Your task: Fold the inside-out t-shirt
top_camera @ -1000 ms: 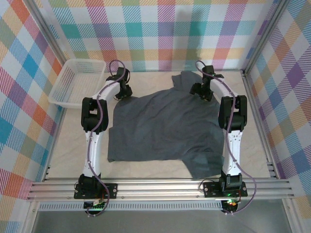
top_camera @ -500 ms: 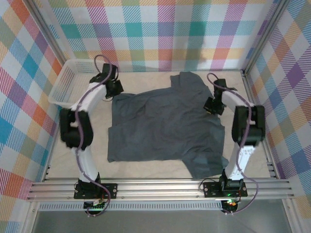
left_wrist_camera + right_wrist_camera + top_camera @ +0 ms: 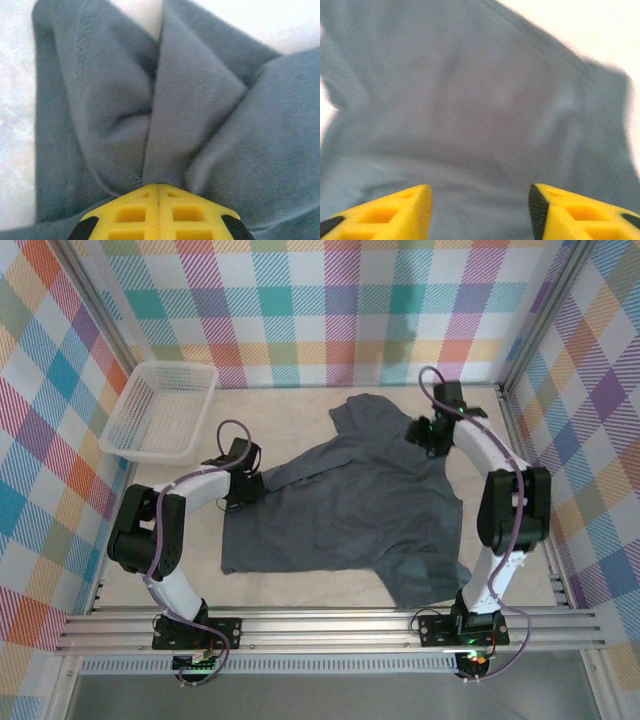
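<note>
The inside-out t-shirt (image 3: 350, 510) lies spread and wrinkled across the middle of the table, slate blue-grey, with one part reaching toward the back wall. My left gripper (image 3: 245, 488) sits at the shirt's left edge, shut on a pinch of cloth. In the left wrist view the yellow fingertips (image 3: 158, 186) meet with the fabric (image 3: 200, 100) bunched into folds that fan out from them. My right gripper (image 3: 422, 432) hovers over the shirt's far right part. Its jaws (image 3: 479, 197) stand open with smooth grey cloth (image 3: 480, 100) below and nothing between them.
A white mesh basket (image 3: 160, 410) stands at the back left of the cream table top. Plaid walls close in the back and both sides. An aluminium rail (image 3: 330, 625) runs along the near edge by the arm bases.
My left gripper has come from beside the basket toward the near side, dragging the shirt's left edge inward into a ridge. The right gripper has risen and is less open than before.
</note>
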Tool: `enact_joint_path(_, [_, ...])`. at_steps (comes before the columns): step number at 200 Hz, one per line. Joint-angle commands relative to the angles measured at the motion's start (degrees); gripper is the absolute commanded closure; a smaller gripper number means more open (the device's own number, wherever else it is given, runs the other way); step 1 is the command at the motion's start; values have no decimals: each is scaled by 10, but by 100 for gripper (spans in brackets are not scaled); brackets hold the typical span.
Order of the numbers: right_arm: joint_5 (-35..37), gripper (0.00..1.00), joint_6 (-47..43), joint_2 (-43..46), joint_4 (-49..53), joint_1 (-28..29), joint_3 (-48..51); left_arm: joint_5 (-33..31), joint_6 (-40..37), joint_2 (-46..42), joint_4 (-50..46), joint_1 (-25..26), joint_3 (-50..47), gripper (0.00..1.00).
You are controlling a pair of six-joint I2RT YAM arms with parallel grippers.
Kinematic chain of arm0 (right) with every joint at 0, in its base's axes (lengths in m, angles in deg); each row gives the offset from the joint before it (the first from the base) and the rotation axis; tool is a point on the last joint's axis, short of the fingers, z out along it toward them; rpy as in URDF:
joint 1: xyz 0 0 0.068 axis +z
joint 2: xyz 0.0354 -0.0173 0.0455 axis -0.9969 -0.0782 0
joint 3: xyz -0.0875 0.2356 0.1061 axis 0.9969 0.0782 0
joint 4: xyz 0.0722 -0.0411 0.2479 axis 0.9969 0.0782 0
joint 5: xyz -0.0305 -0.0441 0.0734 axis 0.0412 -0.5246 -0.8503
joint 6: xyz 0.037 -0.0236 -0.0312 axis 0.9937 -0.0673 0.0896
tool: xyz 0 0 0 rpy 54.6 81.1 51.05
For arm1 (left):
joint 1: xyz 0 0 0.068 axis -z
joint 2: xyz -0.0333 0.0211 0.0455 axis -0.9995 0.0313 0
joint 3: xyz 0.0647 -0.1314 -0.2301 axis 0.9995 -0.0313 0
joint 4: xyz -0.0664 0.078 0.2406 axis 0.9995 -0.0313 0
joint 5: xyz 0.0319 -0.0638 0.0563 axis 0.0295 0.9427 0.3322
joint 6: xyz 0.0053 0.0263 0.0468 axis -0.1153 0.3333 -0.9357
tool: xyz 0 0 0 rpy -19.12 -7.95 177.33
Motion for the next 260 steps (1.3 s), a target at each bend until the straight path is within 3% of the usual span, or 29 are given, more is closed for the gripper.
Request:
enact_joint_path(1, [39, 38, -38, -98, -7, 27, -117, -11, 12, -31, 52, -1, -17, 100])
enact_joint_path(48, [110, 27, -51, -326, -22, 28, -407, -3, -6, -63, 45, 2, -14, 100])
enact_joint_path(81, [-4, 20, -31, -499, 46, 26, -654, -2, -13, -83, 41, 2, -11, 100])
enact_joint_path(97, [-35, 24, 19, -544, 92, 27, -699, -13, -8, -85, 35, 2, -8, 100])
enact_joint_path(107, [-32, 28, 41, -537, 101, 27, -663, -20, 0, -87, 33, 2, -8, 100])
enact_joint_path(120, [-38, 40, 60, -510, 89, 26, -590, -27, 16, -91, 31, 2, -9, 100])
enact_joint_path(138, [-23, 79, 61, -462, 81, 23, -512, -44, 34, -103, 23, 2, -10, 100])
enact_joint_path(153, [1, 100, 45, -405, 64, 20, -459, -60, 37, -125, 13, 2, -15, 100])
enact_joint_path(189, [14, 100, 1, -236, 8, 7, -295, -93, 38, -189, -35, 2, -38, 100])
enact_joint_path(217, [67, 100, 38, -52, -109, -1, -12, -95, 57, -219, -47, 2, -86, 100])
enact_joint_path(238, [112, 100, 101, 24, -133, -20, 148, -91, 61, -223, -31, 2, -111, 100])
enact_joint_path(260, [114, 95, 149, 51, -101, -47, 224, -112, 65, -222, -31, 1, -118, 87])
